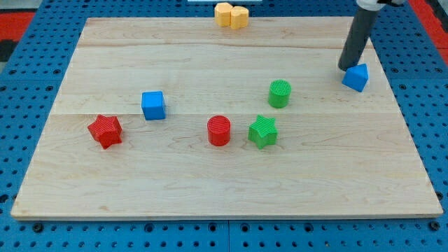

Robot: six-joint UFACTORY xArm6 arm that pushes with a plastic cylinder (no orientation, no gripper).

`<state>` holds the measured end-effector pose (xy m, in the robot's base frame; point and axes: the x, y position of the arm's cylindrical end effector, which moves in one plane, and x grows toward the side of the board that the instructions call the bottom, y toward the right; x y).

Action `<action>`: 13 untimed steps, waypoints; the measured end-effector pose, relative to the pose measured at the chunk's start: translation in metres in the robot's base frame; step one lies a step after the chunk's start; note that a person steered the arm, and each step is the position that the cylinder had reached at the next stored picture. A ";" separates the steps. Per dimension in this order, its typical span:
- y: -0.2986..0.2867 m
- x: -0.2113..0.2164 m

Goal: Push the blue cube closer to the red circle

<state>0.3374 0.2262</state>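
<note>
The blue cube [153,106] sits left of the board's middle. The red circle [219,131] is a short red cylinder to the cube's right and a little lower, with a clear gap between them. My tip [346,68] is at the view's upper right, far from both, touching or almost touching the upper left side of a second blue block [356,78], a small angular piece.
A red star [106,131] lies left of the blue cube. A green star [263,131] sits just right of the red circle, a green cylinder [280,93] above it. Two yellow-orange blocks [232,15] rest at the wooden board's [210,182] top edge.
</note>
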 end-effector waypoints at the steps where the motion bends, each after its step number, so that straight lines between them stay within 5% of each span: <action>1: 0.000 0.000; 2: -0.043 0.000; 4: -0.218 0.002; 8: -0.352 0.037; 13: -0.375 0.108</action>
<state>0.4450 -0.1488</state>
